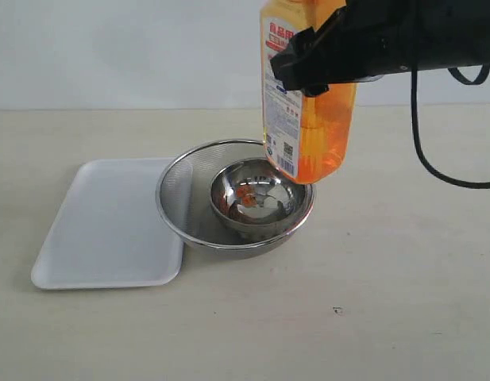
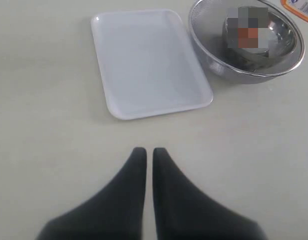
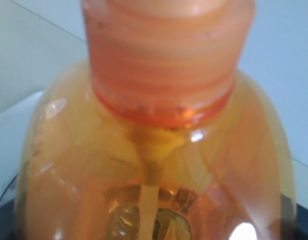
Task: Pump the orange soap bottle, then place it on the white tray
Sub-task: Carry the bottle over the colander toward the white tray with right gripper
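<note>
The orange soap bottle [image 1: 312, 127] hangs upright in the air above the steel bowls, its pump head cut off by the exterior view's top edge. My right gripper [image 1: 316, 55] is shut on its upper body. In the right wrist view the orange soap bottle [image 3: 158, 165] fills the frame, collar and shoulders close up. The white tray [image 1: 109, 222] lies flat on the table left of the bowls; the left wrist view also shows the white tray [image 2: 149, 62]. My left gripper [image 2: 145, 152] hovers shut over bare table, well short of the tray.
A round steel mesh bowl [image 1: 181, 198] holds a smaller steel bowl [image 1: 256, 198] with the orange bottle's reflection inside, right beside the tray. A black cable [image 1: 435, 151] hangs from the right arm. A corner of the bottle label [image 2: 298, 7] shows past the mesh bowl [image 2: 218, 65].
</note>
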